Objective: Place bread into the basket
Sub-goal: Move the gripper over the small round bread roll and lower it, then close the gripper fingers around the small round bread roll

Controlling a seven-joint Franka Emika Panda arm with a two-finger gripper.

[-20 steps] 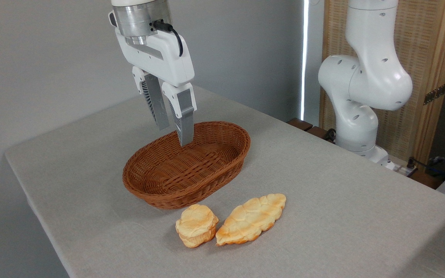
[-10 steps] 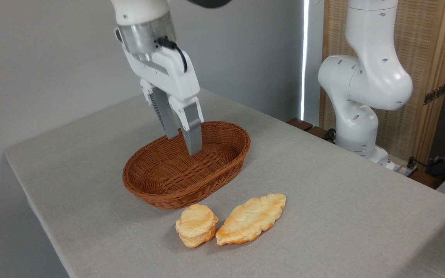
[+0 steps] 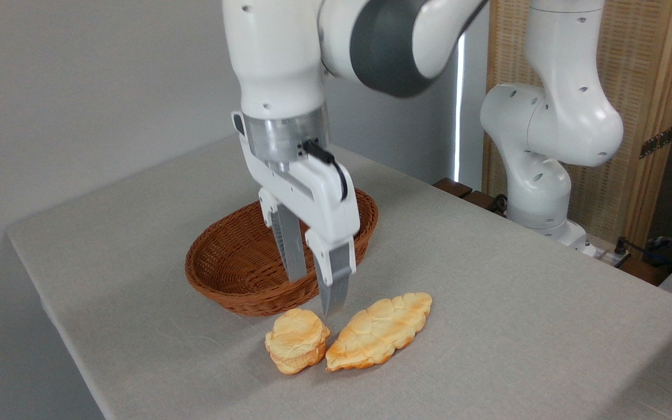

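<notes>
One fixed camera looks down across the table corner (probably fairly close).

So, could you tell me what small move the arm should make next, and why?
Probably ease the gripper forward and down a little to straddle the bun. Its fingers are open and empty, hanging just above and behind the bun, which lies on the table against the braided bread, outside the basket.
</notes>
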